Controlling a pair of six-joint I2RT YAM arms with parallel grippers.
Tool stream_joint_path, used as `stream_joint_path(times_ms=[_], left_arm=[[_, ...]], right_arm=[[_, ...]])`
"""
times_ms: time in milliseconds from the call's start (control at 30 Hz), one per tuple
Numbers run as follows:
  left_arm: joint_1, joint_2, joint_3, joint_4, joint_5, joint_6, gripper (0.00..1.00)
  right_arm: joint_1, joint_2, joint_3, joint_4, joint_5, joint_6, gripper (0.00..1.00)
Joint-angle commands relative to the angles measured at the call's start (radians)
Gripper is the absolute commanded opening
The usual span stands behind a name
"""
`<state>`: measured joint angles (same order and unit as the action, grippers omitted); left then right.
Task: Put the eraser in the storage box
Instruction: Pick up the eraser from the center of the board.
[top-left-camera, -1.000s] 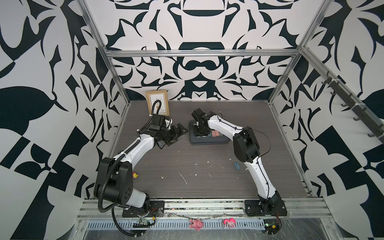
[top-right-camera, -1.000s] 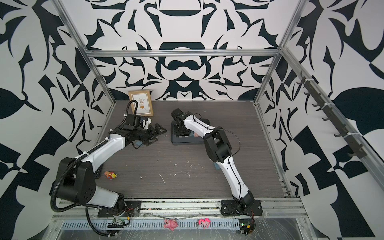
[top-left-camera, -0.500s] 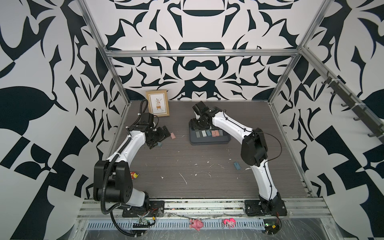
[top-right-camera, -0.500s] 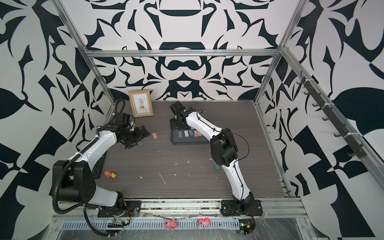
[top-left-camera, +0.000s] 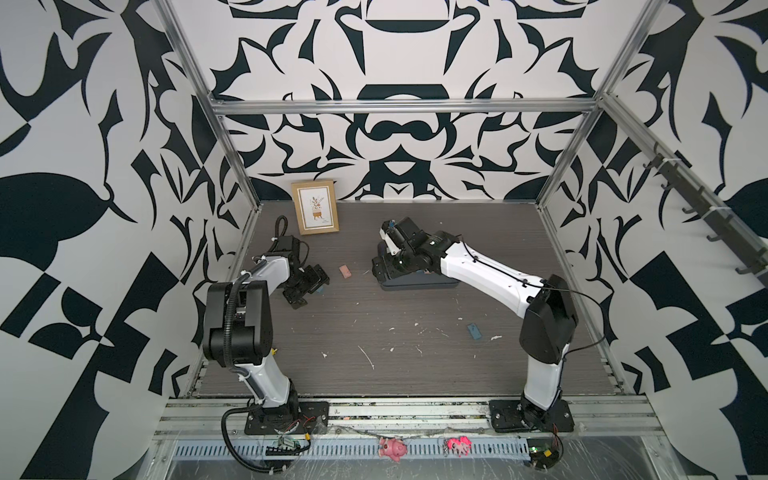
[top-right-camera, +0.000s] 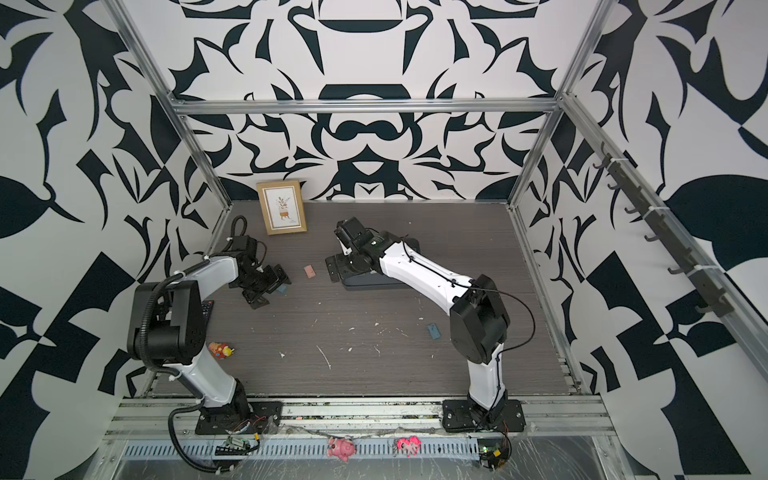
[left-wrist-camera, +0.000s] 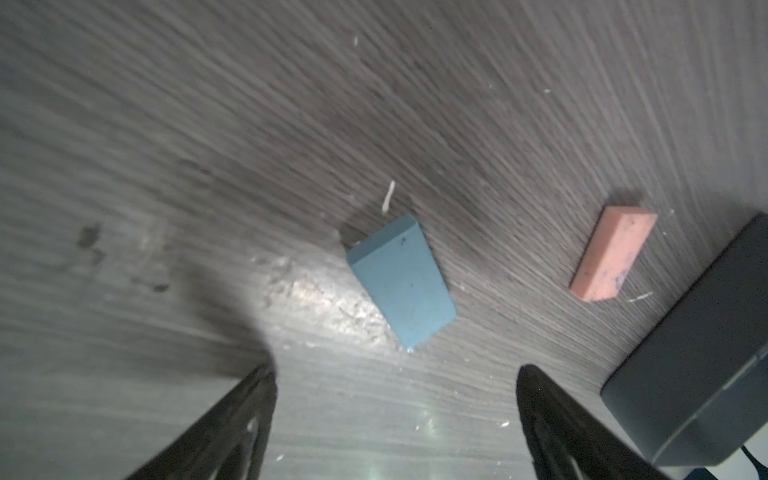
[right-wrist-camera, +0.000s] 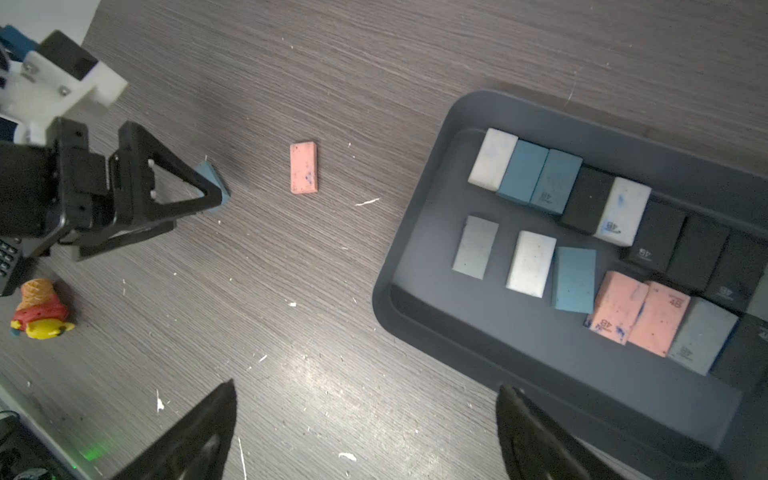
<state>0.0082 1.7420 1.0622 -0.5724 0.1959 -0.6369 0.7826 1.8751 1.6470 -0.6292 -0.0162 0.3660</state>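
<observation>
Toy (top-right-camera: 220, 349): small red and yellow figure on the table (top-left-camera: 374, 332), near the base of the left arm.
Left gripper (left-wrist-camera: 397, 374): low over the table on the left side, fingers spread apart with nothing between them.
Blue eraser (left-wrist-camera: 401, 282): on the table, just ahead of the left gripper's fingertips. In the left wrist view it sits clear of both fingers. In the right wrist view one fingertip overlaps it, and contact cannot be told.
Picture frame (top-left-camera: 315, 206): wooden, standing upright against the back wall, behind the left gripper.
Pink eraser (top-left-camera: 345, 271): flat on the bare table between the blue eraser and the storage box, touching neither.
Right gripper (right-wrist-camera: 368, 386): above the left end of the storage box, fingers wide apart and holding nothing.
Storage box (right-wrist-camera: 415, 232): dark grey shallow tray on the table, mid-back, partly covered by the right arm in both top views.
Stored erasers (right-wrist-camera: 532, 262): white, blue, black, grey and pink blocks lying inside the storage box, most of them packed side by side.
Second blue eraser (top-left-camera: 473, 331): alone on the table, well right of the storage box and nearer the front, beside the right arm's elbow.
</observation>
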Motion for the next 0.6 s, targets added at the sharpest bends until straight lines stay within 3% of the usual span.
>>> stream_joint_path(times_ms=[0, 67, 400, 567], left_arm=[[0.004, 0.052, 0.049, 0.021, 0.008, -0.015, 0.88], [0.003, 0.082, 0.075, 0.012, -0.008, -0.008, 0.86], [-0.008, 0.224, 0.23, -0.108, -0.133, 0.086, 0.56], [-0.047, 0.284, 0.308, -0.185, -0.207, 0.132, 0.52]], right_arm=[[-0.006, -0.074, -0.054, 0.062, 0.016, -0.016, 0.98], [-0.006, -0.1, -0.089, 0.075, 0.023, -0.015, 0.98], [-0.006, -0.19, -0.181, 0.111, 0.067, -0.025, 0.99], [-0.006, -0.203, -0.188, 0.113, 0.079, -0.035, 0.99]])
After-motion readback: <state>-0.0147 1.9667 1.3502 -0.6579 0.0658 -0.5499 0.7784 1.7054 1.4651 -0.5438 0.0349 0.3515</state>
